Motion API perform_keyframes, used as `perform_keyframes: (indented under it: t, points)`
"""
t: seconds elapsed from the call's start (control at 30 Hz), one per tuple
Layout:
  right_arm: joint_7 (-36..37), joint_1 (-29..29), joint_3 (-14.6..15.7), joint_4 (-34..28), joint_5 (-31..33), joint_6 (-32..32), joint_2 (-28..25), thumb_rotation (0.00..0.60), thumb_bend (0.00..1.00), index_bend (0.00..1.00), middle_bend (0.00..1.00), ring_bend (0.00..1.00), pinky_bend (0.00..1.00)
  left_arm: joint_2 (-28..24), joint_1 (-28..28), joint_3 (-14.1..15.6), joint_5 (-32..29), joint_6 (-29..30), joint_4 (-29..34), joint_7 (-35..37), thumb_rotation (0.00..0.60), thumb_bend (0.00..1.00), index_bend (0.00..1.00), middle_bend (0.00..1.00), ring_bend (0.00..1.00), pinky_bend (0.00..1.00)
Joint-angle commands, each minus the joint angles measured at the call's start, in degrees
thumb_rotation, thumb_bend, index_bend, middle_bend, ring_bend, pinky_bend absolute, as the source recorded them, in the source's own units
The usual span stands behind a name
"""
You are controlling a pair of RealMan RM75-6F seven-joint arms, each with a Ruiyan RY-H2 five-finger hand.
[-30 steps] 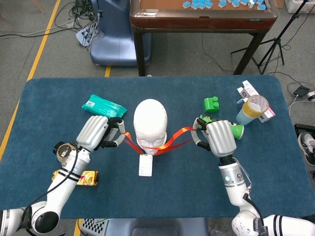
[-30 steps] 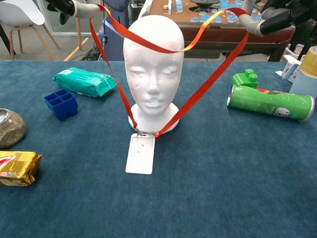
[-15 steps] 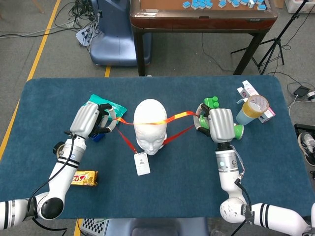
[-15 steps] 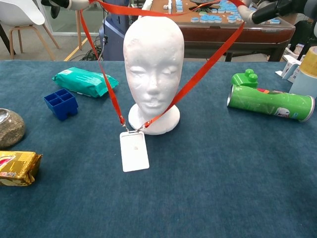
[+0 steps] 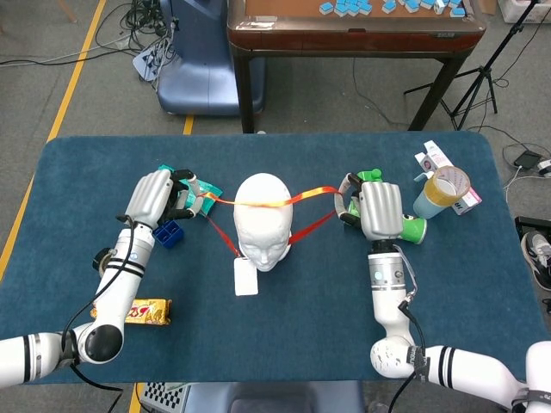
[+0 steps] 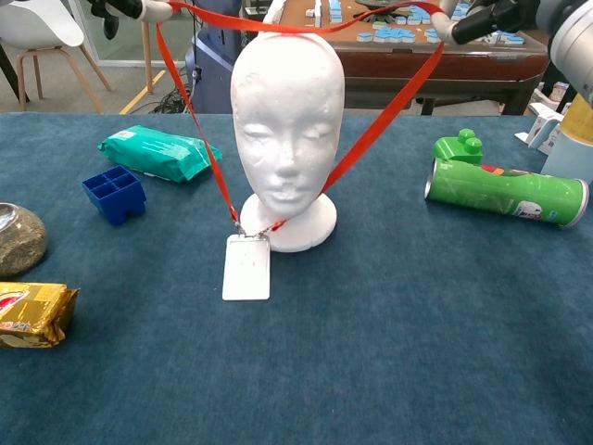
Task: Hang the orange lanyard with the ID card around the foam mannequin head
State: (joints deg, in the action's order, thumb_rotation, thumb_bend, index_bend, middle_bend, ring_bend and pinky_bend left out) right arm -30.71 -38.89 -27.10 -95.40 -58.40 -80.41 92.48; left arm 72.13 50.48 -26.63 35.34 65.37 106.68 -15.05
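The white foam mannequin head (image 5: 263, 219) (image 6: 285, 120) stands upright at the middle of the table. An orange lanyard (image 5: 297, 199) (image 6: 384, 107) is stretched wide over it, its far strand crossing the crown and its two near strands running down on either side of the face. The white ID card (image 5: 245, 277) (image 6: 246, 267) hangs at the bottom, by the base. My left hand (image 5: 155, 198) (image 6: 125, 7) grips the lanyard left of the head. On the other side my right hand (image 5: 377, 209) (image 6: 496, 14) grips the other end.
A teal packet (image 6: 157, 153) and blue block tray (image 6: 115, 194) lie to the left, with a yellow snack packet (image 6: 28, 314) and a round grey object (image 6: 18, 239) nearer. A green can (image 6: 505, 195), green block (image 5: 370, 177) and taped cup (image 5: 441, 191) sit on the right.
Both hands have moved further back over the table, carrying the lanyard's far strand across the crown. The ID card has lifted and swung close to the base.
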Motion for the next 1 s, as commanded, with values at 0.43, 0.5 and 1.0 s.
perform_keyframes:
  t: [0.43, 0.5, 1.0]
  points:
    - [-2.00, -3.70, -3.34, 4.43, 7.45, 1.05, 2.51, 0.600, 0.47, 0.59, 1.00, 0.87, 1.00, 4.22, 4.95, -1.02, -7.35, 0.37, -6.87, -4.42, 0.600, 0.36, 0.60, 0.89, 0.84, 0.63]
    - [-2.02, -4.15, -3.71, 5.00, 8.11, 1.21, 2.71, 0.600, 0.47, 0.59, 1.00, 0.87, 1.00, 4.67, 5.42, -1.18, -8.06, 0.38, -7.84, -4.76, 0.600, 0.36, 0.60, 0.89, 0.84, 0.63]
    - [-3.64, -8.44, -4.96, 6.18, 11.81, 2.30, 4.40, 0.600, 0.47, 0.59, 1.00, 0.87, 1.00, 8.01, 8.65, -1.88, -12.19, -0.27, -14.56, -7.55, 0.600, 0.36, 0.60, 0.89, 0.84, 0.63]
